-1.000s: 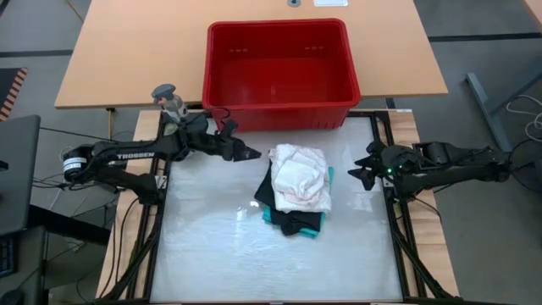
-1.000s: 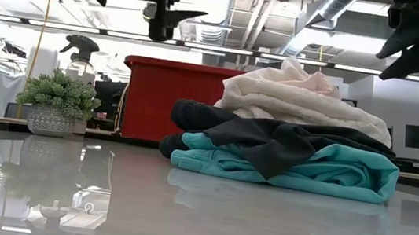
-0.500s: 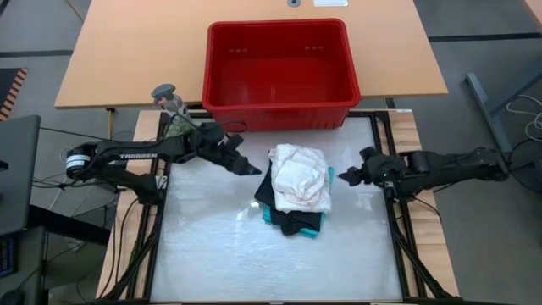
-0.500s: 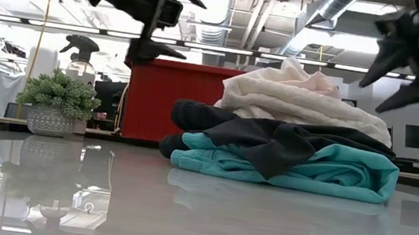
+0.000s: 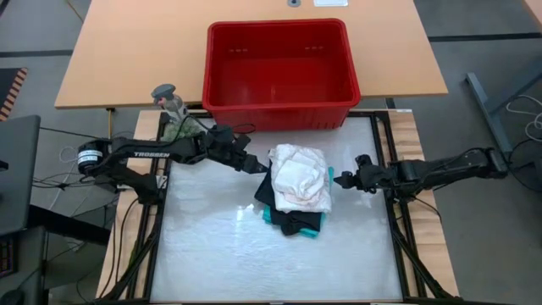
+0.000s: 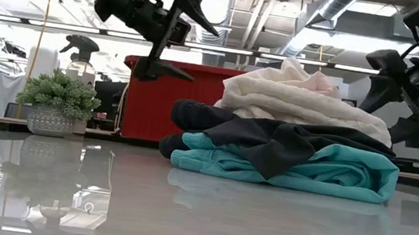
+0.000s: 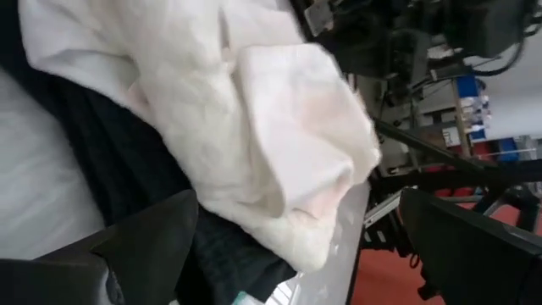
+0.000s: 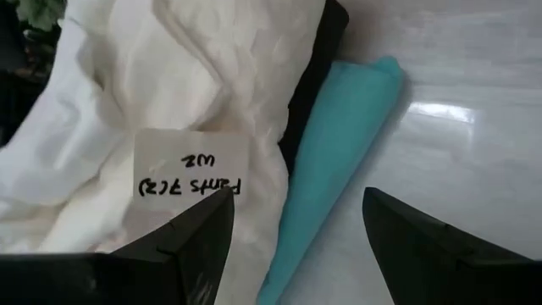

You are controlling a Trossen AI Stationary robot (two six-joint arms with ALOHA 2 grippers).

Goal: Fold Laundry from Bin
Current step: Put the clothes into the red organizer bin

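Observation:
The laundry lies as a stack (image 5: 295, 188) on the table's middle: a teal garment (image 6: 330, 172) at the bottom, a black one (image 6: 270, 139) on it, white cloth (image 6: 298, 100) on top. The red bin (image 5: 279, 68) stands behind it at the far edge. My left gripper (image 5: 256, 167) is open just left of the stack, above the table, and faces the white cloth (image 7: 254, 127). My right gripper (image 5: 339, 180) is open just right of the stack and faces the teal edge (image 8: 339, 144) and the white cloth (image 8: 169, 93). Neither touches cloth.
A paper label (image 8: 191, 174) with handwriting lies on the white cloth. A spray bottle (image 5: 169, 100) and a small potted plant (image 6: 57, 100) stand at the far left, beside the left arm. The white table surface (image 5: 254, 254) lies bare in front of the stack.
My left gripper has gone right and down toward the stack's left side. My right gripper has reached toward the table's left and come down toward the stack's right side. The stack has not moved.

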